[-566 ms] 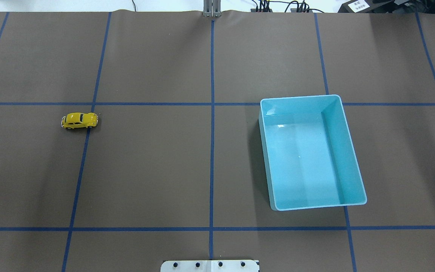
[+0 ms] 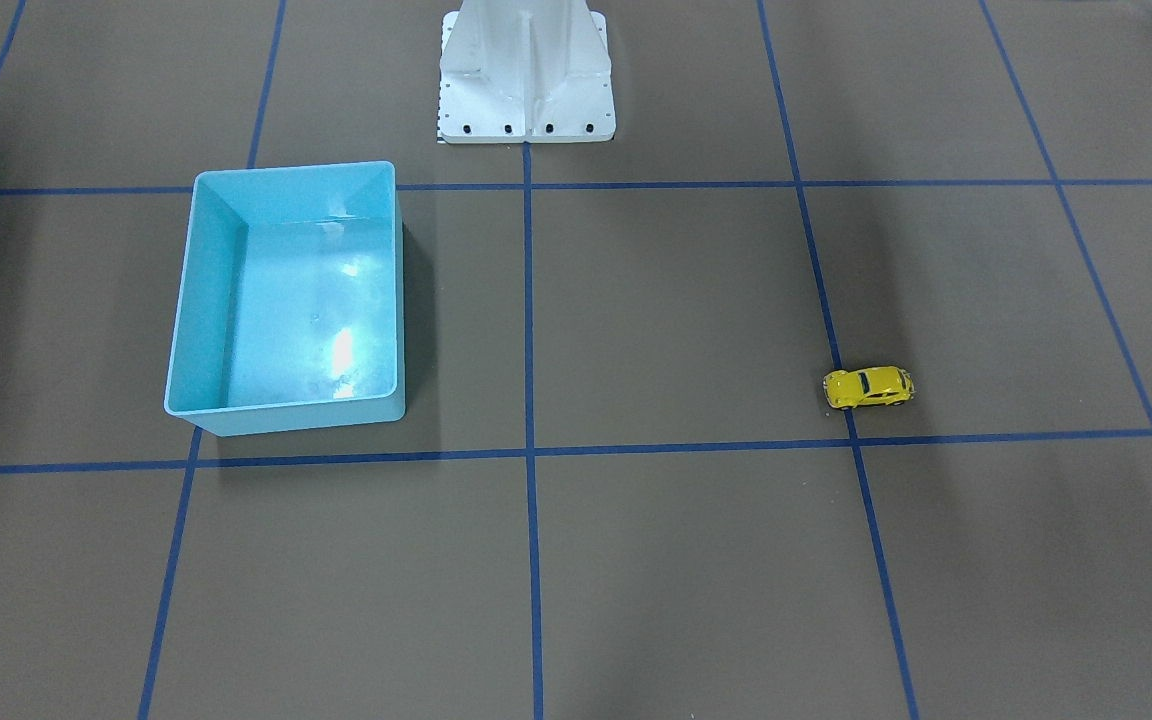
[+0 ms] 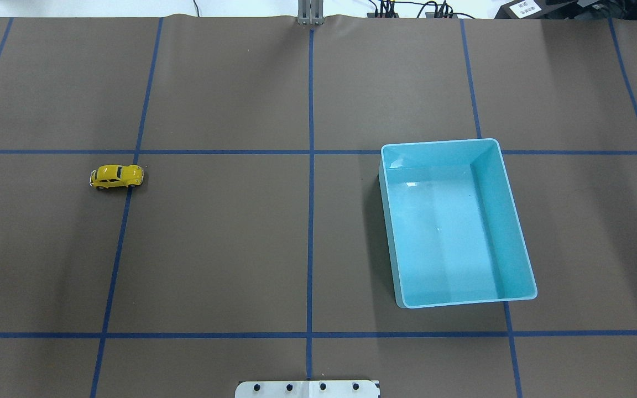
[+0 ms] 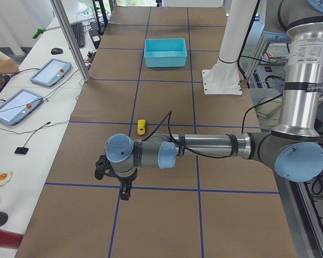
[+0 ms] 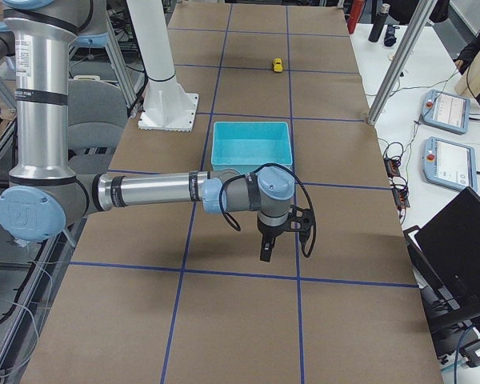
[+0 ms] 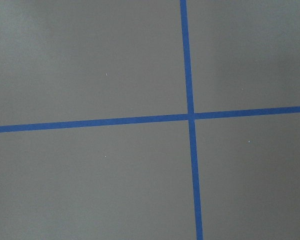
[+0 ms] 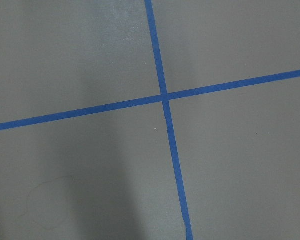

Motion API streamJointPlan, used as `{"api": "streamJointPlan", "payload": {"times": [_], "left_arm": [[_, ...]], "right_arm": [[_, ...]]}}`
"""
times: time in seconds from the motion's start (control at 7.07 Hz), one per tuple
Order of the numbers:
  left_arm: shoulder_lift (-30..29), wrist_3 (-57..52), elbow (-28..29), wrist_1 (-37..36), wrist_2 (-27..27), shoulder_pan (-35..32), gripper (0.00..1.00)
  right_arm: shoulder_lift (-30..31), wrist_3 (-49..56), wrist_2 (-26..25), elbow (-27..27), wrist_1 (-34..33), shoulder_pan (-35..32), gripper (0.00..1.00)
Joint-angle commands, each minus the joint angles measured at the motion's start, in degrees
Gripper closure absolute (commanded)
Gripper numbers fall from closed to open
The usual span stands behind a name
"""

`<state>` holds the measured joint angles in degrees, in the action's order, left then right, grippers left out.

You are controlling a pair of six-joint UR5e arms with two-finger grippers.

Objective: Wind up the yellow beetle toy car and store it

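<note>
The yellow beetle toy car (image 3: 116,177) stands on its wheels on the brown table, left of centre, across a blue tape line. It also shows in the front view (image 2: 868,387), the left side view (image 4: 141,126) and the right side view (image 5: 278,64). The light-blue bin (image 3: 440,142) stands empty on the right. My left gripper (image 4: 113,185) hangs over the table's left end, well short of the car. My right gripper (image 5: 284,244) hangs beyond the bin at the right end. I cannot tell whether either is open or shut.
Blue tape lines (image 3: 311,166) mark a grid on the brown mat. The white robot base (image 2: 526,70) stands at the table's edge. Both wrist views show only mat and tape crossings (image 6: 190,116). Tablets (image 4: 21,105) and cables lie on the operators' side table.
</note>
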<state>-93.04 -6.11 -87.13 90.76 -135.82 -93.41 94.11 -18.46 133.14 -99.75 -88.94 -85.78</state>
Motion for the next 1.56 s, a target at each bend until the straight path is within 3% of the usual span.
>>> {"api": "streamJointPlan", "payload": {"times": [0.0, 0.71, 1.42], "left_arm": [[-0.3, -0.2, -0.1, 0.2, 1.0, 0.2, 0.00], [-0.2, -0.6, -1.1, 2.9, 1.6, 1.6, 0.00], [-1.9, 0.4, -7.7, 2.4, 1.9, 11.6, 0.00]], "right_arm": [[1.8, 0.1, 0.9, -0.3, 0.3, 0.0, 0.00], [2.3, 0.4, 1.2, -0.2, 0.5, 0.0, 0.00], [2.1, 0.2, 1.1, -0.1, 0.5, 0.0, 0.00]]}}
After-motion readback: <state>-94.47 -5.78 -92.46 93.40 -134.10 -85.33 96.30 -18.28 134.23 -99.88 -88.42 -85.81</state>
